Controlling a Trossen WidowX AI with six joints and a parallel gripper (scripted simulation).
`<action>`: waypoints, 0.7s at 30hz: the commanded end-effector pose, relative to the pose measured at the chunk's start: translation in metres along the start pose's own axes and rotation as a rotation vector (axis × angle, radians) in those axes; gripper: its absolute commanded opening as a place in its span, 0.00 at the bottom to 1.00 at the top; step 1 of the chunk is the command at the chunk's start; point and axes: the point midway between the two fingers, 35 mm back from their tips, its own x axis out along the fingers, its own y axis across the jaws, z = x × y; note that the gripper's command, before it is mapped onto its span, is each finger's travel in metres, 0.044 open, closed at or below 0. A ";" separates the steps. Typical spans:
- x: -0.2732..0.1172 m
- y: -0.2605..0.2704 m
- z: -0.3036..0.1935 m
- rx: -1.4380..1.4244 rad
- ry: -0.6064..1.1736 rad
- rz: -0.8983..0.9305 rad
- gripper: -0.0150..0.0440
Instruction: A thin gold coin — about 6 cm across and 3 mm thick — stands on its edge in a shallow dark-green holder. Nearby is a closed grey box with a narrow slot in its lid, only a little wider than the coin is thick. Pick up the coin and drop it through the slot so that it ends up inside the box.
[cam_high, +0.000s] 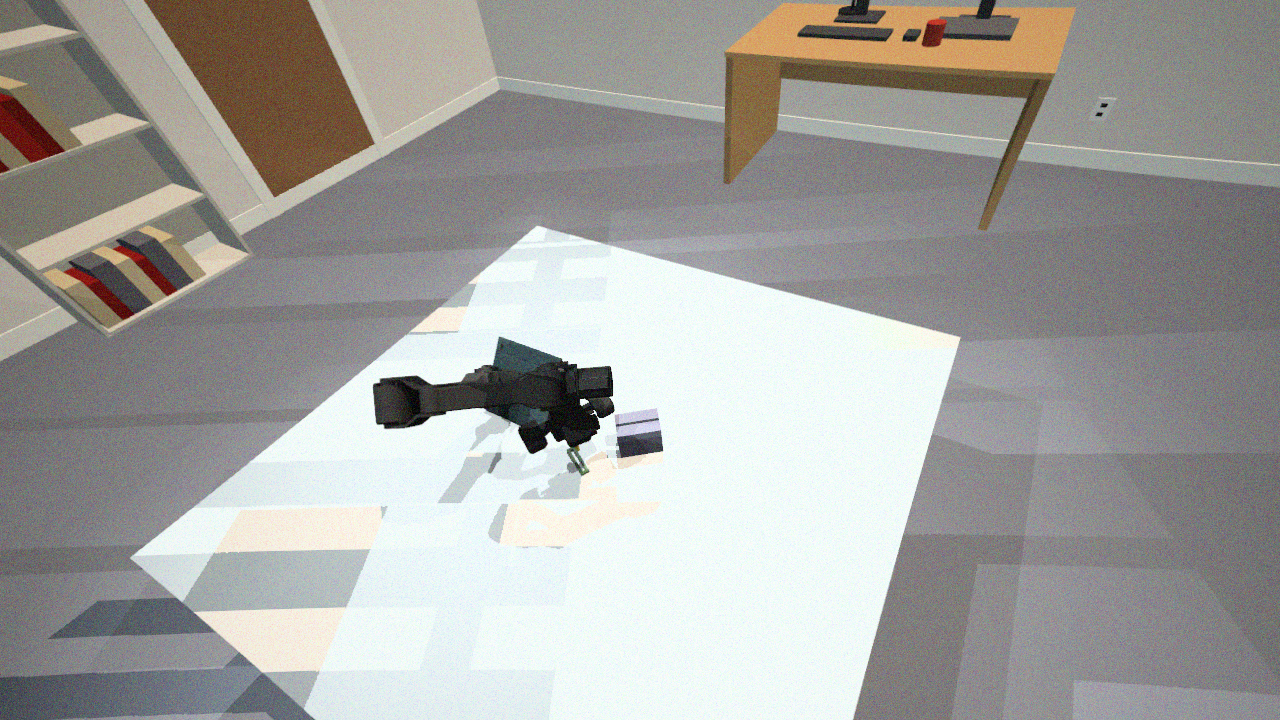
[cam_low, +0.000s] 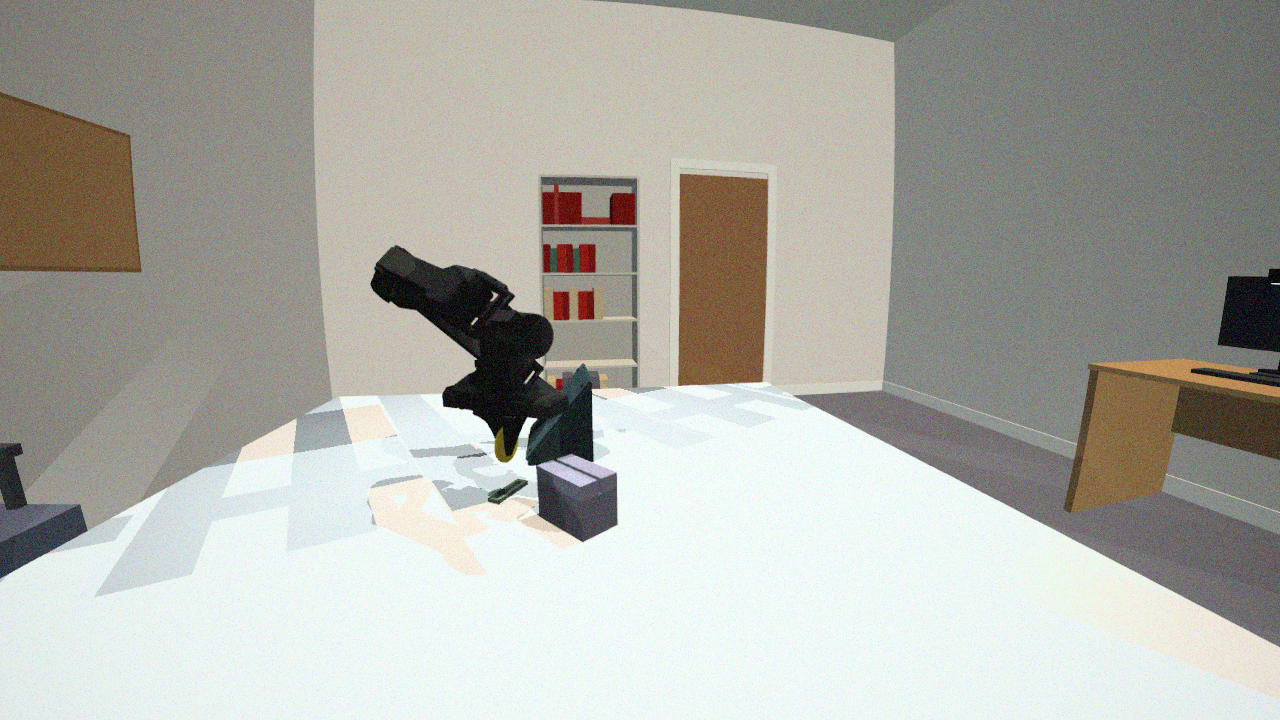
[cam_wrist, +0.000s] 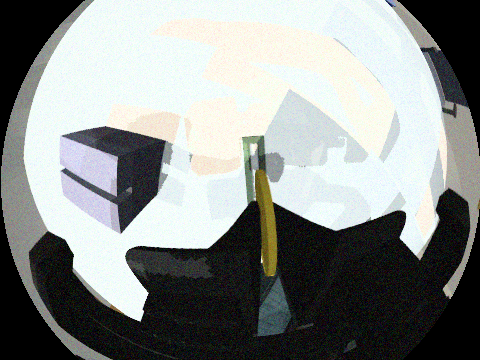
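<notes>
I've got the coin (cam_wrist: 267, 227) pinched edge-on in the gripper (cam_wrist: 267, 254), fingers clamped tight on its two faces. From the side camera the coin (cam_low: 505, 445) hangs below the black fingers, lifted off the table (cam_low: 805, 555), with only its lower gold arc showing. The green holder (cam_low: 507, 489) lies on the table beneath it with nothing in it, and I see clear air between coin and holder. In the wrist camera the holder (cam_wrist: 252, 163) shows just beyond the top of the coin. The grey box (cam_low: 578, 495) sits just beside the holder, lid up, its dark slot running across the top. Through the wrist lens the box (cam_wrist: 110, 176) is off to the left of the gripper. From overhead the box (cam_high: 639, 431) sits right next to the wrist.
</notes>
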 end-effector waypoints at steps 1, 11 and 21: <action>-0.011 0.002 0.002 0.010 -0.003 0.008 0.25; -0.037 -0.001 0.000 0.011 -0.004 0.001 0.25; -0.043 -0.004 -0.001 -0.144 -0.005 -0.002 0.25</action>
